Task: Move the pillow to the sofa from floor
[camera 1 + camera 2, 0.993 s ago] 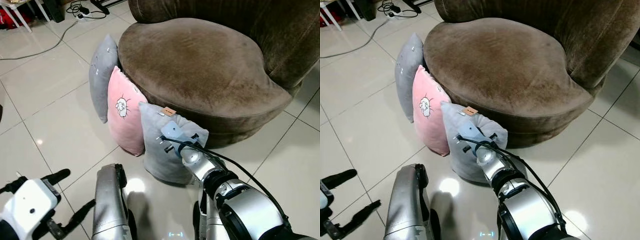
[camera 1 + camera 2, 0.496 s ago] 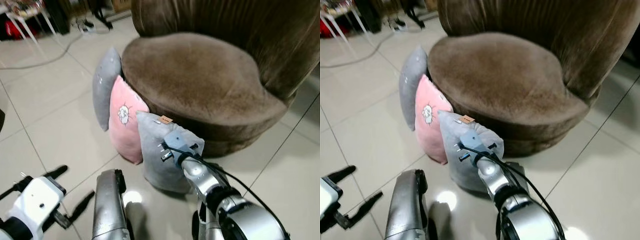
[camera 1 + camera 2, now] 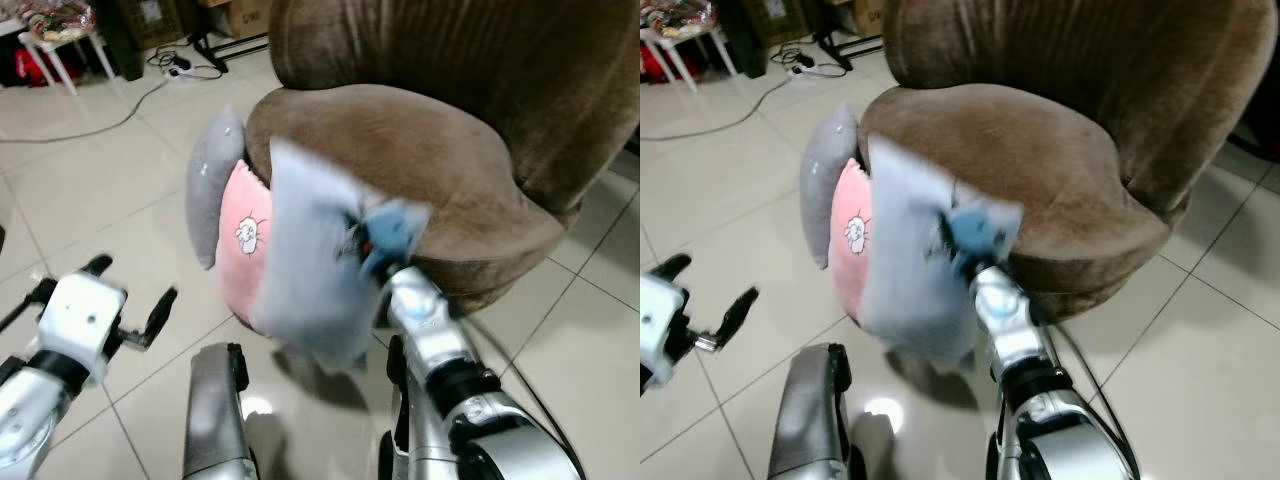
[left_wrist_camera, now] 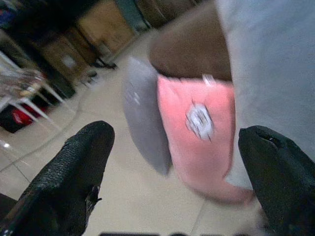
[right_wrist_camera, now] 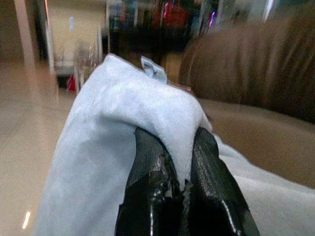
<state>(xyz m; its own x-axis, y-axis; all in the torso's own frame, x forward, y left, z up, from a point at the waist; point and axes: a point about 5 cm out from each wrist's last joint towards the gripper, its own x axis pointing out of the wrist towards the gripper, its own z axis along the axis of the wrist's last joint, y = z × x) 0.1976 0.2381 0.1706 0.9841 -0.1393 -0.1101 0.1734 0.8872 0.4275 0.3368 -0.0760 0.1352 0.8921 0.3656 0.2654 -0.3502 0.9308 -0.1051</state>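
A light grey pillow point(image 3: 310, 260) hangs in the air, blurred, in front of the brown sofa point(image 3: 420, 160). My right gripper point(image 5: 179, 167) is shut on a pinched fold of that pillow's edge. A pink pillow point(image 3: 242, 240) with a small cartoon patch and a darker grey pillow point(image 3: 212, 175) lean on the floor against the sofa's front. My left gripper point(image 3: 130, 300) is low on the left, open with nothing between its fingers point(image 4: 74, 172), facing the pink pillow point(image 4: 202, 128) from a short way off.
The round brown seat cushion point(image 3: 1000, 160) and the tall backrest point(image 3: 1120, 70) rise just behind the lifted pillow. Glossy white floor tiles point(image 3: 90, 190) spread to the left. Cables point(image 3: 180, 65) and a small white table point(image 3: 60, 40) lie at the far back left.
The light grey pillow has come up off the floor in my right gripper and now swings at seat height. My left gripper has moved level and turned, and the camera has tilted upward.
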